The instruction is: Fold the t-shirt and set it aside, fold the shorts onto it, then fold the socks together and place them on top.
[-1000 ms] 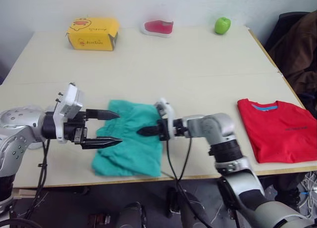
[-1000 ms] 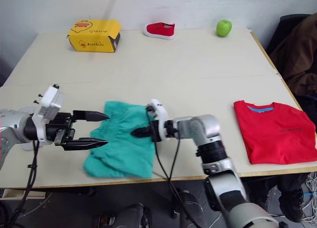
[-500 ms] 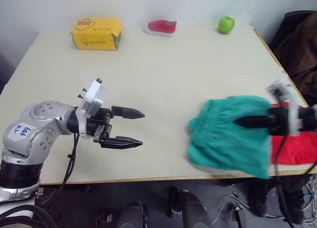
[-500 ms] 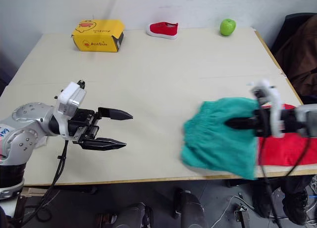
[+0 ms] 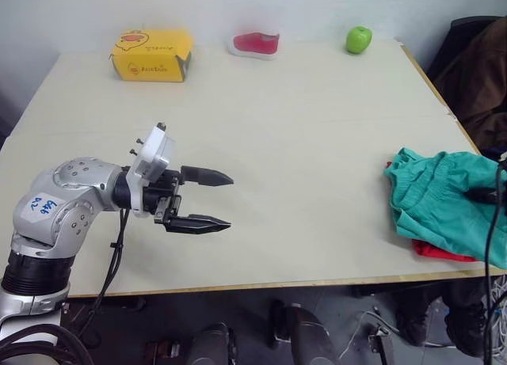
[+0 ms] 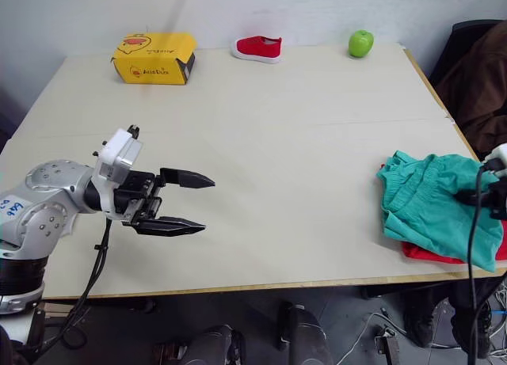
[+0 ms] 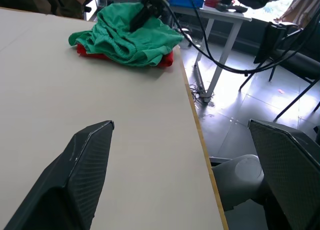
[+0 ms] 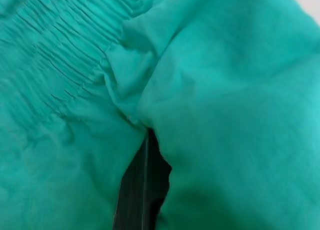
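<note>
The teal-green shorts [image 5: 440, 195] lie crumpled at the table's right edge on top of the red t-shirt [image 5: 432, 252], of which a thin edge peeks out. My right gripper [image 6: 471, 197] reaches in from the right and is shut on the shorts; in the right wrist view its dark fingers [image 8: 145, 190] are pinched together in a fold of the cloth. My left gripper [image 5: 228, 199] hovers open over bare table near the front left, far from both garments. The left wrist view looks across the table at the shorts [image 7: 130, 38]. The socks are mostly hidden behind my left arm.
Along the far edge of the table stand a yellow box [image 5: 150, 55], a small red shoe [image 5: 255, 43] and a green apple [image 5: 358, 39]. A dark jacket [image 5: 483, 80] hangs beyond the right edge. Bare tabletop [image 5: 301, 143] stretches between the grippers.
My right gripper has carried the shorts from the front middle of the table over to the right and onto the t-shirt. The left gripper stayed open, now away from the cloth.
</note>
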You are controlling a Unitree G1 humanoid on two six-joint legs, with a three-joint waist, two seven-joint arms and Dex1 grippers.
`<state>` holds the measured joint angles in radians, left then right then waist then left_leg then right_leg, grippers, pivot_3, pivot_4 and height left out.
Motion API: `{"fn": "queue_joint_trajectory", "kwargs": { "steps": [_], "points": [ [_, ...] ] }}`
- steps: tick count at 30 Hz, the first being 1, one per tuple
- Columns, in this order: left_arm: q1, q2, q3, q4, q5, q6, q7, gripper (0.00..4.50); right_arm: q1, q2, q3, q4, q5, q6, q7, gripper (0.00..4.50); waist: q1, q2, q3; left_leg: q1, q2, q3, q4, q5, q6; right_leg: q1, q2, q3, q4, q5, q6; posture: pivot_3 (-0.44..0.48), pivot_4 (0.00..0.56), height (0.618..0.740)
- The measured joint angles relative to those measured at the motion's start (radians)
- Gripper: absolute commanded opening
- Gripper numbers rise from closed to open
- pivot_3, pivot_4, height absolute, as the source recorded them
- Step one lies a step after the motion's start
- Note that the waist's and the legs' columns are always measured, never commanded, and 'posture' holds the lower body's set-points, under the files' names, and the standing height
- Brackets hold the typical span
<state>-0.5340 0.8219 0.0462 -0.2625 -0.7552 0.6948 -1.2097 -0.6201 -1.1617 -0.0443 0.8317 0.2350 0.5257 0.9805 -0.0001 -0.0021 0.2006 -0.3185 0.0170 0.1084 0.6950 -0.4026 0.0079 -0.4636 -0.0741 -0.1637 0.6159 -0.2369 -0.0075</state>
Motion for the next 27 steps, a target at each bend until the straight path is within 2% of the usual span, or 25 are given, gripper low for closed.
{"fn": "queue_joint_trajectory", "kwargs": {
  "steps": [5, 9, 14, 17, 19, 22, 27],
  "points": [
    [0.022, 0.006, 0.006, -0.005, 0.000, 0.001, 0.015, 4.50, 0.094, 0.005, -0.104, 0.073, -0.009, -0.133, -0.108, 3.19, 0.016, 0.000, 0.000, 0.000, 0.000, -0.001, 0.002, 0.000, 0.000, 0.000, -0.001, 0.000, 0.000, 0.000, 0.000, 0.000, 0.150, 0.740],
    [0.060, 0.026, 0.024, -0.015, 0.001, 0.003, 0.028, 4.50, 0.170, -0.033, -0.224, 0.032, -0.005, -0.208, -0.173, 4.47, 0.020, 0.001, 0.000, 0.000, 0.000, 0.000, 0.002, 0.000, 0.000, 0.000, -0.001, 0.002, 0.001, 0.000, 0.000, 0.000, 0.150, 0.740],
    [0.132, 0.047, 0.061, -0.039, 0.017, 0.002, 0.062, 4.50, 0.185, -0.034, -0.359, -0.211, 0.054, -0.246, -0.186, 4.47, -0.002, 0.001, 0.000, 0.002, 0.001, 0.001, 0.001, 0.000, -0.001, 0.000, 0.001, 0.004, 0.003, 0.000, 0.000, 0.000, 0.150, 0.740],
    [0.172, 0.061, 0.106, -0.044, 0.023, 0.002, 0.096, 4.50, 0.174, 0.021, -0.396, -0.409, 0.170, -0.152, -0.128, 4.47, -0.005, 0.001, 0.000, 0.003, 0.002, 0.002, 0.001, 0.000, -0.002, 0.000, 0.002, 0.005, 0.003, 0.000, 0.000, 0.000, 0.150, 0.740],
    [0.212, 0.064, 0.143, -0.045, 0.050, -0.006, 0.139, 4.50, 0.167, 0.085, -0.396, -0.576, 0.307, -0.029, -0.086, 4.47, -0.005, 0.001, 0.000, 0.004, 0.002, 0.001, 0.000, 0.000, -0.002, 0.000, 0.002, 0.005, 0.003, 0.000, 0.000, 0.000, 0.150, 0.740],
    [0.277, 0.050, 0.211, -0.045, 0.095, -0.019, 0.245, 4.50, 0.124, 0.203, -0.340, -0.835, 0.533, 0.164, -0.055, 4.47, 0.000, 0.001, 0.000, 0.004, 0.003, 0.000, 0.001, 0.000, -0.002, 0.000, 0.002, 0.005, 0.003, 0.000, 0.000, 0.000, 0.150, 0.740],
    [0.418, 0.012, 0.334, -0.042, 0.193, -0.043, 0.427, 4.50, 0.042, 0.383, -0.156, -1.095, 0.705, 0.313, -0.091, 4.47, 0.004, 0.001, 0.000, 0.005, 0.002, -0.002, 0.000, 0.000, -0.001, -0.001, 0.001, 0.002, 0.003, 0.000, 0.000, 0.000, 0.150, 0.740]
  ]
}}
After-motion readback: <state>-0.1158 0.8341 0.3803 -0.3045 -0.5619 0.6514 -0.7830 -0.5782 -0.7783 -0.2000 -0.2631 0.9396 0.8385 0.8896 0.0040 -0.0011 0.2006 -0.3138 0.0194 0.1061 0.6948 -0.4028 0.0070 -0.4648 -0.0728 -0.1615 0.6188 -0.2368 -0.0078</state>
